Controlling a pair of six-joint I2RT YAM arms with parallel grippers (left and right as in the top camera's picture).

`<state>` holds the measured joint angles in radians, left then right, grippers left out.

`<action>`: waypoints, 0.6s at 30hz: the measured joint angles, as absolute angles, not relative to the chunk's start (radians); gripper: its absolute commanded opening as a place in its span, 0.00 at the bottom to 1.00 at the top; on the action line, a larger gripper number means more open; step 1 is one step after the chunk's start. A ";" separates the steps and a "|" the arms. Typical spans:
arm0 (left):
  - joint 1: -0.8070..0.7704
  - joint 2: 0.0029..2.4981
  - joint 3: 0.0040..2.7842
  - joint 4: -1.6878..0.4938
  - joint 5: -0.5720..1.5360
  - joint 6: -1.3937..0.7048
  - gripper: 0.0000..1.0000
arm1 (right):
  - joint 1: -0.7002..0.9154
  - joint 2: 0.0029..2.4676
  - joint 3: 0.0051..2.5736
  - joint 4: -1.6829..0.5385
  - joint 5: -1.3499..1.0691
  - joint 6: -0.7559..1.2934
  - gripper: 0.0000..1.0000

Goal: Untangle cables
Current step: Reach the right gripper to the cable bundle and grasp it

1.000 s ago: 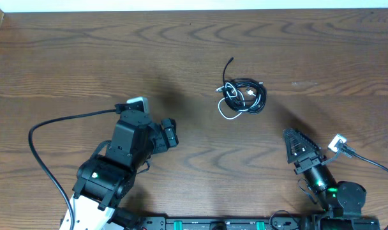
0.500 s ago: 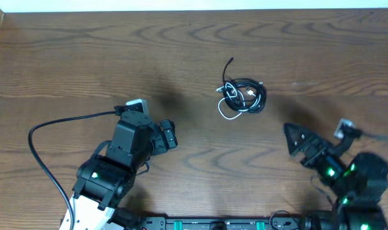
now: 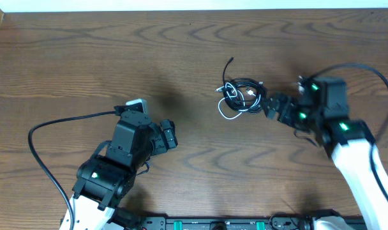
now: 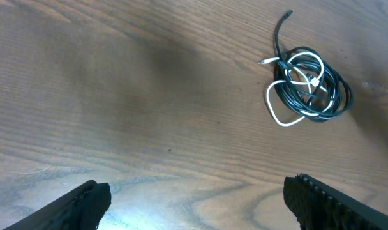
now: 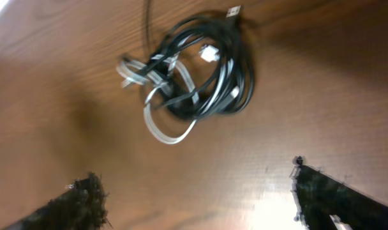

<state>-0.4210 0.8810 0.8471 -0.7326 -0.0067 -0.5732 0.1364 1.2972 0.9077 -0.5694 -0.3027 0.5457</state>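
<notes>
Step in hand: approach for a first grasp. Neither arm holds a cable, and the knot looks fully intact.
Cables [image 3: 243,97]: one compact tangle lying flat on the worktop [image 3: 85,64], right of centre and toward the far edge.
Black cables [image 4: 321,89]: wound in overlapping rings that form the body of the tangle. One black tail [image 4: 282,29] runs out nearly straight on the far side.
White cable [image 5: 165,131]: threaded through the black rings. One white loop [image 3: 227,114] bulges clear of the coil on the near-left side, flat on the wood.
Right gripper [image 3: 270,106]: just beside the tangle on its right flank, not touching. The jaws stand wide with nothing between them. In its wrist view the tangle lies ahead of the fingers, not inside them.
Left gripper [image 3: 170,134]: well apart from the tangle, near-left. The jaws stand wide and empty.
Recommended grasp: take a single strand, never the whole coil. The white loop, the black tail and a white plug end on the left are the only parts standing free of the rings.
Division of work: the right gripper is best placed to pin the black rings from the right. The left gripper is on the side of the white loop and can draw it outward.
Pull direction: low along the worktop, away from the coil, slowly.
Risk: closing on several strands at once, or a fast pull, is likely to drag the whole bundle or tighten it.
Unclear: how many times the white cable passes through the rings cannot be told.
</notes>
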 measured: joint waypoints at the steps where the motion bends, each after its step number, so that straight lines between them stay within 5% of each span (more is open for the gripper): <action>1: -0.421 0.881 0.847 -0.733 -0.007 -0.573 0.93 | 0.145 1.343 0.922 -0.554 -0.276 0.553 0.83; 11: -0.421 0.881 0.847 -0.733 -0.007 -0.573 0.93 | 0.187 1.629 0.937 -0.248 -0.114 0.624 0.82; 18: -0.421 0.881 0.847 -0.733 -0.007 -0.573 0.93 | 0.243 1.766 0.938 -0.159 -0.080 0.638 0.51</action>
<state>-0.4210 0.8810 0.8471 -0.7330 -0.0067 -0.5732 0.2428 1.7660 0.9379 -0.1593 -0.0799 0.6376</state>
